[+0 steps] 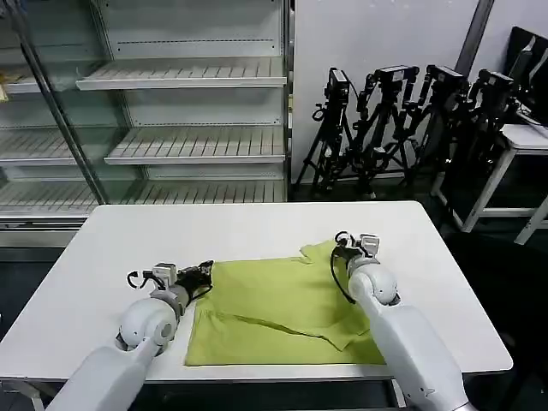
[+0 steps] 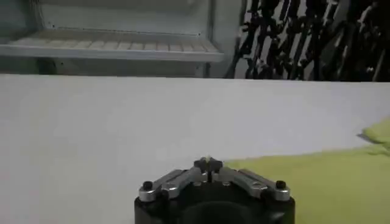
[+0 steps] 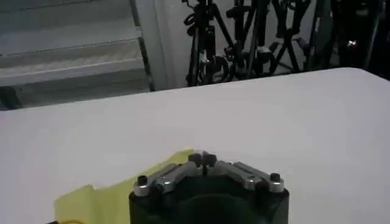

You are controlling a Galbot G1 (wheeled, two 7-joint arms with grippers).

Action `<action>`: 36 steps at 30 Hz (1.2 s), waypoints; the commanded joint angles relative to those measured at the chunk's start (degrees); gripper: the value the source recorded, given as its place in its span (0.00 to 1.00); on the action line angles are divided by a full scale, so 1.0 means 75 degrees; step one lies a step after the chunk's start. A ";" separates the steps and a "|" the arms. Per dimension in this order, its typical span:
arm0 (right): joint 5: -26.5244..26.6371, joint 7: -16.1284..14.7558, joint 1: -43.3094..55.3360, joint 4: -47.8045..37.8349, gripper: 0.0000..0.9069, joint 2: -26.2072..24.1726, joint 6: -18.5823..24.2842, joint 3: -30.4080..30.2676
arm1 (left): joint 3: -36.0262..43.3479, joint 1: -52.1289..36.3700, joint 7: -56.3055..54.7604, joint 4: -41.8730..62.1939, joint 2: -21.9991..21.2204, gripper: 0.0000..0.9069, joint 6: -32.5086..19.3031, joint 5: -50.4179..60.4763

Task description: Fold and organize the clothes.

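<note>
**Lime shirt flat on the table, both grippers closed at its far corners**

Lime-green T-shirt, thin soft fabric, no print, lies spread on the white table in the near half, close to the front edge. Partly folded: outline is roughly a rectangle, long axis running left to right across the table. A diagonal crease ridge runs over the lower part, from the left side toward the near right corner. One flap, probably a sleeve, sticks out at the far right corner, pointing away from the robot. Surface mostly smooth, light wrinkles near the ridge.

Left gripper sits at the shirt's far left corner, low on the table, fingertips pressed together. Left wrist view has the tips meeting right at the cloth edge; can't tell if any fabric is pinched between them.

Right gripper sits at the far right corner by the flap, fingers also together. Right wrist view puts the cloth under and beside the fingers; a pinch can't be confirmed there either.

Table top is matte white, rounded corners. Behind it: white slatted metal shelves and a cluster of black tripods against the wall.
</note>
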 commanded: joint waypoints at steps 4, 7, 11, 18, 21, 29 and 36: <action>-0.1148 -0.0302 -0.0534 0.1320 0.00 -0.0083 0.0894 0.0238 | -0.0302 0.0337 0.0045 -0.0899 0.0108 0.03 -0.0037 -0.0031; -0.1202 -0.0320 -0.0795 0.1757 0.00 -0.0150 0.0892 0.0384 | -0.0454 0.0562 0.0060 -0.1111 0.0152 0.03 -0.0026 -0.0033; -0.1244 -0.0377 -0.1279 0.2353 0.00 -0.0284 0.0825 0.0634 | -0.0643 0.0944 0.0106 -0.1535 0.0300 0.03 -0.0022 -0.0033; -0.1240 -0.0435 -0.2229 0.3193 0.00 -0.0484 0.0782 0.1135 | -0.1013 0.1650 0.0176 -0.2267 0.0487 0.03 -0.0021 -0.0002; -0.1227 -0.0465 -0.2731 0.3634 0.00 -0.0542 0.0752 0.1387 | -0.1233 0.1933 0.0207 -0.2422 0.0524 0.03 -0.0037 -0.0002; -0.1214 -0.0676 -0.4044 0.4730 0.00 -0.0681 0.0724 0.2191 | -0.1525 0.2675 0.0327 -0.2962 0.0665 0.03 -0.0072 -0.0002; -0.1133 -0.0793 -0.4894 0.5357 0.00 -0.0770 0.0668 0.2925 | -0.1775 0.3302 0.0468 -0.3345 0.0765 0.03 -0.0118 0.0140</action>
